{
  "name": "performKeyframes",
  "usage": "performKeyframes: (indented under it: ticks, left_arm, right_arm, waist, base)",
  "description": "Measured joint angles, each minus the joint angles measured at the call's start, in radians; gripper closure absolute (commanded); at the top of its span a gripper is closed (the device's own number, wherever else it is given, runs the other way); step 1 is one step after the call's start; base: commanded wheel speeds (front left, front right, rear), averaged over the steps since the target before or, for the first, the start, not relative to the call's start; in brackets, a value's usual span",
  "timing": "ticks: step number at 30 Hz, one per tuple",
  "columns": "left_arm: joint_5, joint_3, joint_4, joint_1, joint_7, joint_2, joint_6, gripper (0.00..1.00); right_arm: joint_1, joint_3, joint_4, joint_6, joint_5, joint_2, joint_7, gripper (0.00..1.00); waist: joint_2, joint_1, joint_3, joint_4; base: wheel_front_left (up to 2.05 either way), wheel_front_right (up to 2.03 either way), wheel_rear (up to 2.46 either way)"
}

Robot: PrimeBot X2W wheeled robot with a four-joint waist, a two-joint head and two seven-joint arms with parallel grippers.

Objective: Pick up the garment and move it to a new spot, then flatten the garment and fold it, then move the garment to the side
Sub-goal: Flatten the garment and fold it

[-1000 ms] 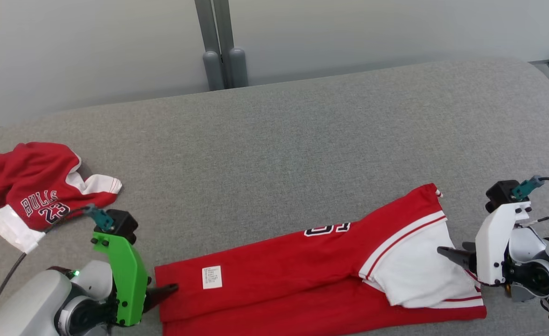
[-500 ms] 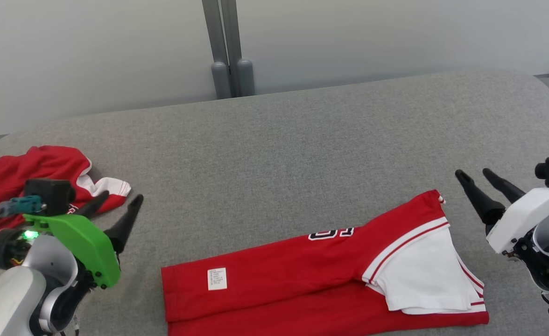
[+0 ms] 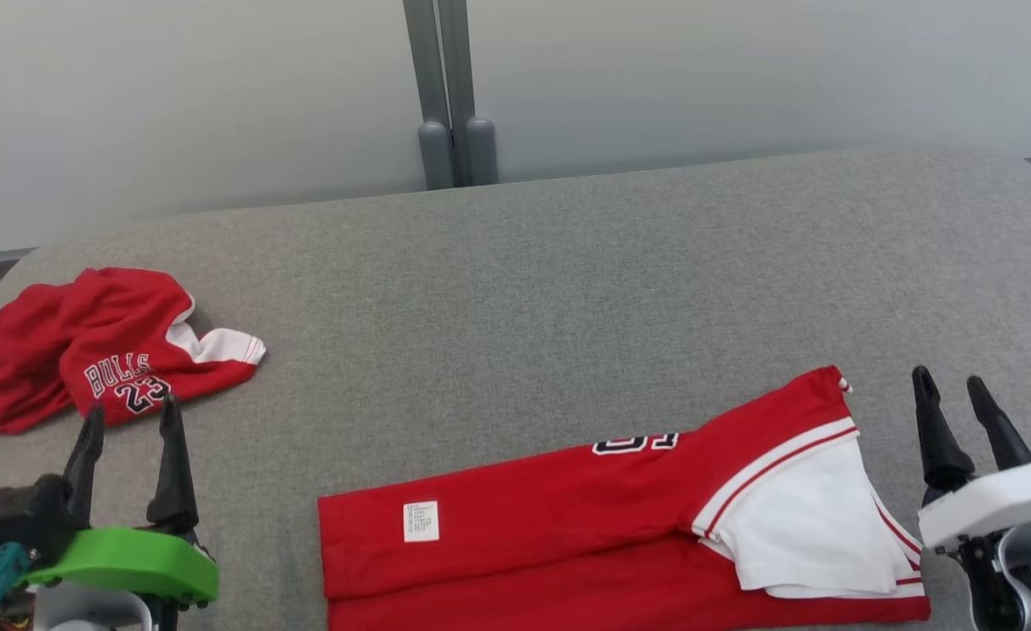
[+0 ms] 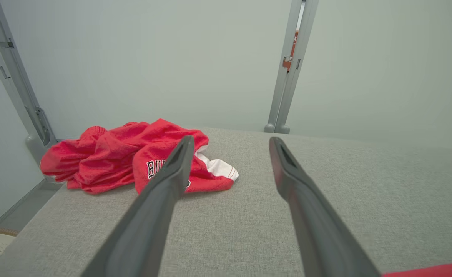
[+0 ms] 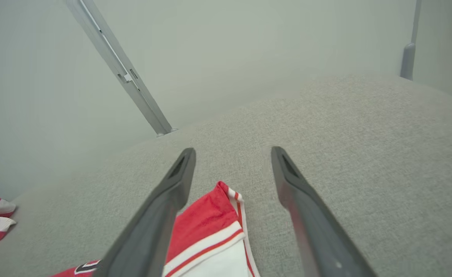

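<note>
A red and white garment (image 3: pixel 568 517) lies folded into a long strip on the grey surface, near the front edge; its white sleeve end (image 5: pixel 210 231) lies at the right. My left gripper (image 3: pixel 130 421) stands open at the lower left, well left of the strip, fingers pointing away, nothing between them. In its wrist view the left gripper (image 4: pixel 230 140) points across bare cloth beside the crumpled jersey. My right gripper (image 3: pixel 949 381) stands open at the lower right, just right of the sleeve end. In the right wrist view my right gripper (image 5: pixel 231 152) hovers above the sleeve corner, apart from it.
A second red jersey (image 3: pixel 86 359), crumpled, with "BULLS 23" on it, lies at the left edge of the grey padded surface (image 3: pixel 568 280). A grey post (image 3: pixel 454 96) stands behind against the pale wall. The jersey (image 4: pixel 133 157) lies just beyond my left fingers.
Both grippers have left the ends of the folded garment, lifted and turned their fingers away. The garment stays flat. The head camera has shifted, moving the scene down and right.
</note>
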Motion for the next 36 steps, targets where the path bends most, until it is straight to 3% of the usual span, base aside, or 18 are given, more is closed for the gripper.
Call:
performKeyframes:
  ticks: [4,11,19,31,33,34,35,36]
  left_arm:
    - [0.093,0.086,-0.053,0.074,-0.003,-0.086,0.007,0.00]
    - [0.195,0.181,-0.060,0.130,-0.003,-0.196,-0.076,0.00]
    - [0.226,0.207,-0.008,0.121,-0.004,-0.245,-0.162,0.00]
    - [0.263,0.204,0.048,0.084,-0.004,-0.277,-0.213,0.00]
    - [0.266,0.206,0.054,0.081,-0.004,-0.280,-0.217,0.00]
    - [0.268,0.205,0.054,0.080,-0.004,-0.284,-0.217,0.00]
    - [0.270,0.205,0.056,0.080,-0.004,-0.286,-0.218,0.00]
    - [0.270,0.206,0.058,0.080,-0.004,-0.287,-0.219,0.00]
  right_arm:
    - [0.080,-0.049,0.001,0.000,-0.064,0.052,-0.003,0.00]
    - [0.098,-0.056,0.013,0.000,-0.100,0.070,0.048,0.00]
    - [0.019,0.000,0.133,0.000,-0.124,0.072,0.238,0.00]
    - [-0.100,0.046,0.331,0.000,-0.085,0.057,0.410,0.00]
    - [-0.105,0.062,0.337,0.000,-0.061,0.051,0.433,0.43]
    - [-0.105,0.071,0.335,-0.001,-0.053,0.046,0.434,0.80]
    - [-0.105,0.077,0.332,-0.002,-0.041,0.044,0.430,1.00]
    - [-0.105,0.087,0.328,-0.002,-0.031,0.043,0.426,1.00]
  waist:
    - [0.0000,0.0000,-0.004,0.009]
    - [0.0000,0.0000,0.003,0.012]
    - [0.0000,0.0000,0.014,0.008]
    - [0.0000,0.0000,0.041,0.057]
    - [0.0000,0.0000,0.043,0.065]
    - [0.0000,0.0000,0.043,0.069]
    - [0.0000,0.0000,0.043,0.072]
    - [0.0000,0.0000,0.043,0.075]
  base:
    - [0.00,0.00,0.00]
    - [0.00,0.00,0.00]
    - [0.00,0.00,0.00]
    - [0.00,0.00,0.00]
    - [0.00,0.00,0.00]
    - [0.00,0.00,0.00]
    - [0.00,0.00,0.00]
    - [0.00,0.00,0.00]
